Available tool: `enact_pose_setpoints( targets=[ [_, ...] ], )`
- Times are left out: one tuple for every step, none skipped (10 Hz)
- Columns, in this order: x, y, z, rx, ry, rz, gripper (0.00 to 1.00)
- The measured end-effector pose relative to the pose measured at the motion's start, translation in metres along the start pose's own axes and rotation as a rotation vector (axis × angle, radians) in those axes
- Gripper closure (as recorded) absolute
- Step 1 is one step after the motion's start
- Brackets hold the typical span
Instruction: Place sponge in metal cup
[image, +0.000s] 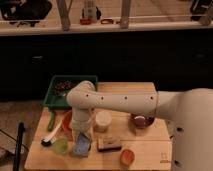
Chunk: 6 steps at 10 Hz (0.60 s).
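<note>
Orange round item sits at the front table edge, out of play. Gripper hangs slightly tilted at front-left. Sponge touches beneath it, tilted, at the fingers, with no metal cup under it. Holding or let go: cannot tell.

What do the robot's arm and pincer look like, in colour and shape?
The arm is a thick off-white tube with a rounded elbow joint and small dark dots along its side. The pincer, low over the light-blue sponge near the front edge of the table, looks equally pale.
</note>
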<state>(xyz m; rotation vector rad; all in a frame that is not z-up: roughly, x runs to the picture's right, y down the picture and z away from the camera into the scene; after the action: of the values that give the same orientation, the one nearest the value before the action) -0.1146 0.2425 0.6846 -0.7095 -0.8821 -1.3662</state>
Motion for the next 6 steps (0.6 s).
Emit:
enact_pose_setpoints(
  targets=[
    [0.0003, -0.0003, 0.0001, -0.002, -0.003, -0.002, 0.48],
    [0.0005, -0.0013, 0.0005, -0.004, -0.007, -0.005, 0.35],
    [0.0006, -0.002, 0.0003, -0.004, -0.009, -0.007, 0.27],
    [0.0007, -0.0019, 0.0009, -0.005, -0.011, -0.008, 0.22],
    [0.0009, -0.002, 0.0013, -0.006, -0.013, -0.009, 0.2],
    [0.0009, -0.0024, 0.0011, -0.006, -0.013, -0.01, 0.2]
  ],
)
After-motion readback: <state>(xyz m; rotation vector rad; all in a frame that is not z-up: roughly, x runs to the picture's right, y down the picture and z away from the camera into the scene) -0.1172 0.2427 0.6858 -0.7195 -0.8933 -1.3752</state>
